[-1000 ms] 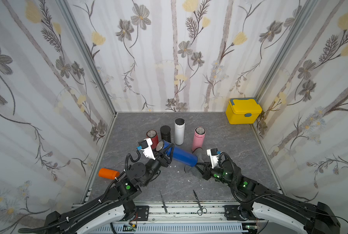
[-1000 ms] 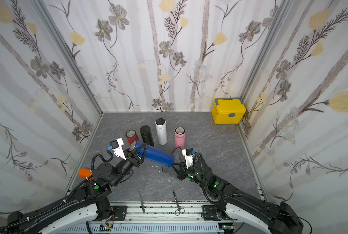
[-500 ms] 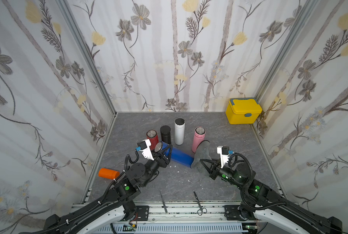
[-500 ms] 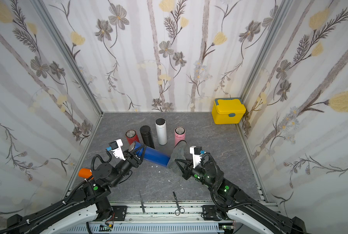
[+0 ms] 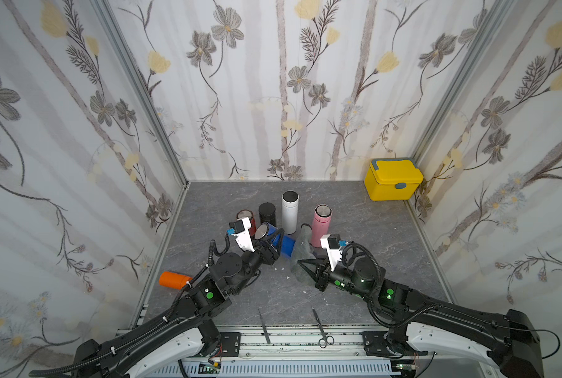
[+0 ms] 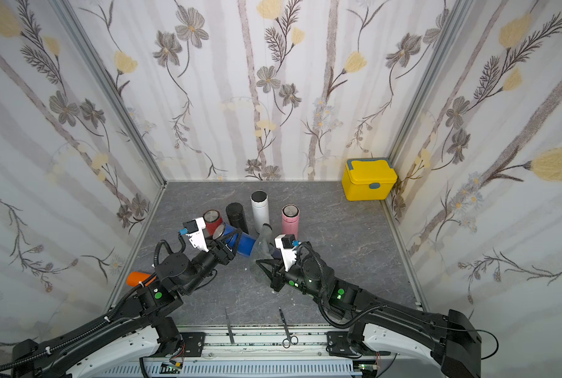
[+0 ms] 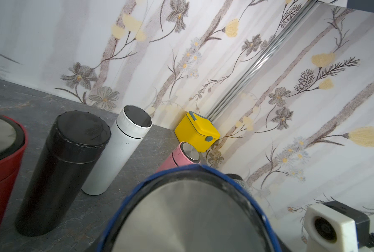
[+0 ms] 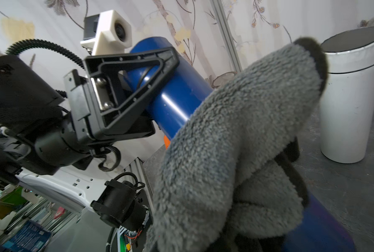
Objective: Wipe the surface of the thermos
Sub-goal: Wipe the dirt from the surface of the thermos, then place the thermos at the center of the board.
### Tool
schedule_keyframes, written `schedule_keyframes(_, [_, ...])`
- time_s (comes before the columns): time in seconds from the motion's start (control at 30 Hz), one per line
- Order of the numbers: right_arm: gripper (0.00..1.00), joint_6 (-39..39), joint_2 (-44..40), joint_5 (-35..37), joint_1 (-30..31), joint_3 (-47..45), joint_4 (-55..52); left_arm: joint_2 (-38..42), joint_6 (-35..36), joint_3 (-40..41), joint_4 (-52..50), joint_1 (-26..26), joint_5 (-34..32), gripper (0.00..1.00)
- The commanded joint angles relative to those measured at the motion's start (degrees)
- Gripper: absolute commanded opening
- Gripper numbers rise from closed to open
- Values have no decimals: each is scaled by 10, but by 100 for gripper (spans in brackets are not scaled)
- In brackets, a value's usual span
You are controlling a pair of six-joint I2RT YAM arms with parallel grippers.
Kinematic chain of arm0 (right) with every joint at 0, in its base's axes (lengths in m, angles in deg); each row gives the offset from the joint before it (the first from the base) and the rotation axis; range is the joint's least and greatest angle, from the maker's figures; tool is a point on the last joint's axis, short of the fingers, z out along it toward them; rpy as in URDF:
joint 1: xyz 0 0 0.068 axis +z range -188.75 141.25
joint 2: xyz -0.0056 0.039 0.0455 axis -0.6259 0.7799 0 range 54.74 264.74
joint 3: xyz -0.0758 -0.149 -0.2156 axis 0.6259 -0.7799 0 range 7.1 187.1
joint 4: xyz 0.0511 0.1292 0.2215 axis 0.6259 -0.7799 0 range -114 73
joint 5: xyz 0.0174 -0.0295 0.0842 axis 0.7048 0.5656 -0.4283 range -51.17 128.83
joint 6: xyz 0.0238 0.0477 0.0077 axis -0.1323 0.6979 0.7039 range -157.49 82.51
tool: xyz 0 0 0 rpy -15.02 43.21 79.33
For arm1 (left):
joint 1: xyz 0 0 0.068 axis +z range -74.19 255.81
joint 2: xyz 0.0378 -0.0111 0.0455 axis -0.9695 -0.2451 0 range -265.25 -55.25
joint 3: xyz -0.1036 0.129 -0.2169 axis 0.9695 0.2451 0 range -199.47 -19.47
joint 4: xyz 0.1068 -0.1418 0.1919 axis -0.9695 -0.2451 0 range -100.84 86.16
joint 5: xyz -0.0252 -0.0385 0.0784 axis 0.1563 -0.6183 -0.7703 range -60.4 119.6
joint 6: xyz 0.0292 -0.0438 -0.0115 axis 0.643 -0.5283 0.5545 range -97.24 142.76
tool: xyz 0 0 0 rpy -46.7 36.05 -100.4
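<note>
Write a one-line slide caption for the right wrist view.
Left tool clamps the tilted blue thermos while a grey fluffy cloth drapes over it.

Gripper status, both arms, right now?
Left gripper: closed on the blue thermos, near its lid end.
Right gripper: closed on the grey cloth, which is draped against the thermos.

The left gripper (image 5: 274, 243) clamps a tilted blue thermos (image 5: 286, 244) near its capped end. At the thermos's 4 o'clock, a grey cloth (image 5: 300, 255) covers its lower end, pinched by the right gripper (image 5: 303, 265).
</note>
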Motion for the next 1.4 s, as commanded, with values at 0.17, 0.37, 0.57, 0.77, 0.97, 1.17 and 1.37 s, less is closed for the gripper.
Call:
schedule_keyframes(0.17, [0,49,-84,86,-35,-41,-119,22,71,-131,-57,45,-44,0])
schedule_keyframes(0.37, [0,43,-111,71,-84,-23,-166,-42,148,-268,-126,107,-124,0])
schedule_keyframes(0.57, [0,35,-70,17,-139,-6,-156,-166,175,-396,-191,237,-104,0])
schedule_keyframes(0.77, [0,26,-33,-22,-186,14,-147,-281,188,-473,-206,351,-56,0])
schedule_keyframes(0.97, [0,24,-22,-46,-220,22,-145,-364,211,-486,-193,412,-32,0])
schedule_keyframes(1.17, [0,27,-11,-56,-233,25,-139,-418,217,-462,-156,446,-15,0])
schedule_keyframes(1.37, [0,29,-6,-59,-236,28,-139,-467,226,-426,-109,461,-19,0])
